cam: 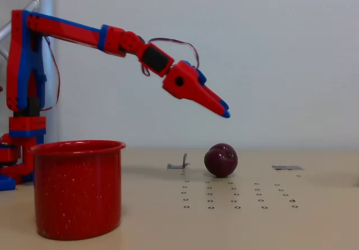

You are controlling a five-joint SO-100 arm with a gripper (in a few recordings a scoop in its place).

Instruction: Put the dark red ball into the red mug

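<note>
Fixed view, beige table (314,222), pale wall (280,48)

A beige table (314,227) bears small ring marks (235,197) and two grey tabs (287,167).

This looks like a lab or robotics test bench rather than a home. A bare beige table (314,227) with a regular grid of small holes (235,195) stands before a plain pale wall (269,48), and behind the holes two small metal brackets (178,165) are fixed to its top. At the table's left end, a red-and-blue robot arm (73,34) with exposed wiring is mounted.
</note>
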